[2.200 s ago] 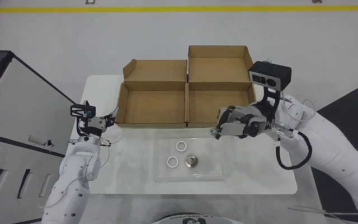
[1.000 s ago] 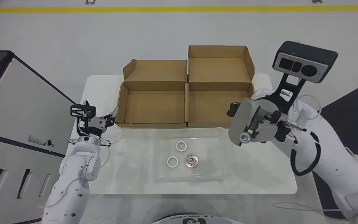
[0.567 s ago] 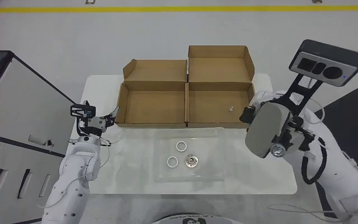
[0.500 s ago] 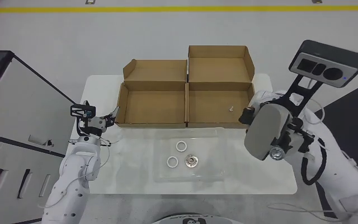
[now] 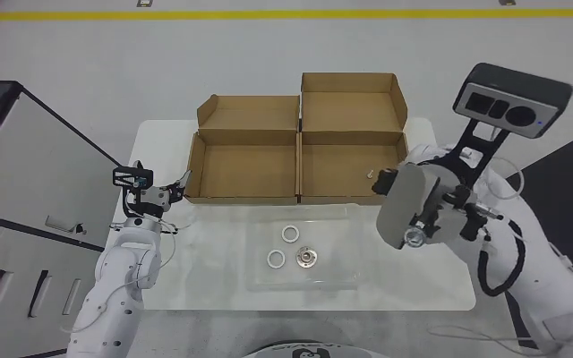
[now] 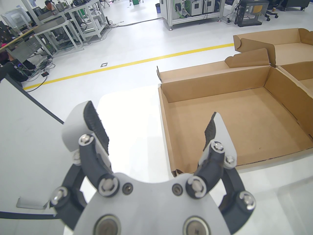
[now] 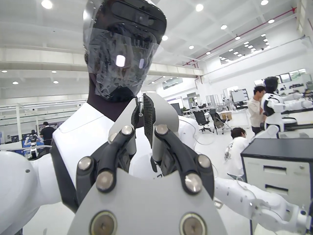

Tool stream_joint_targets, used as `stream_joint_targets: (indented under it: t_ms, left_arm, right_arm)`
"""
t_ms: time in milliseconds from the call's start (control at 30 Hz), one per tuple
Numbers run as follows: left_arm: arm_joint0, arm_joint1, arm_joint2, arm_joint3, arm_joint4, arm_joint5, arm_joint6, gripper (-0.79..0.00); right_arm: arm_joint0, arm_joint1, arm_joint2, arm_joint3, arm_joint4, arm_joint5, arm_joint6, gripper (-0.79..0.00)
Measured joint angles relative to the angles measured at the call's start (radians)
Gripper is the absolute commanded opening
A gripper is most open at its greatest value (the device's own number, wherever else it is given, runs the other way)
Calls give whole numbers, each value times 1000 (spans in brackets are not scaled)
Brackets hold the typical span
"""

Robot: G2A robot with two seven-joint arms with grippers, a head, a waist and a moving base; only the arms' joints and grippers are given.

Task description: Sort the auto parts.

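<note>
On the table (image 5: pixel 210 268), seen from the top, a white ring (image 5: pixel 291 234), a second white ring (image 5: pixel 277 259) and a round metal part (image 5: pixel 307 258) are laid near each other in front of two open boxes. A small screw (image 5: pixel 368 174) is seen in the right box (image 5: pixel 331 174). In the left wrist view, the left gripper (image 6: pixel 151 113) is spread wide beside the left box (image 6: pixel 220 123), with nothing held. In the right wrist view, the right gripper (image 7: pixel 141 99) is turned upward, its fingers almost pressed together; whether anything is held cannot be told.
</note>
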State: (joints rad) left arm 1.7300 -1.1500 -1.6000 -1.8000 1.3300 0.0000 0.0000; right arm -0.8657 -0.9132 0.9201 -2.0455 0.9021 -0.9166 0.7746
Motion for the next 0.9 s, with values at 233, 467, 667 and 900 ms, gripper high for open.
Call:
stream_joint_targets:
  t_ms: [233, 467, 667, 900]
  left_arm:
    - [0, 0, 0, 0, 0, 0, 0, 0]
    - [0, 0, 0, 0, 0, 0, 0, 0]
    - [0, 0, 0, 0, 0, 0, 0, 0]
    - [0, 0, 0, 0, 0, 0, 0, 0]
  right_arm:
    - [-30, 0, 56, -15, -107, 105, 7, -785]
    - [-46, -12, 78, -24, -76, 99, 18, -785]
    - [-65, -26, 80, -32, 2, 71, 11, -785]
    - [-74, -46, 74, -41, 90, 57, 10, -785]
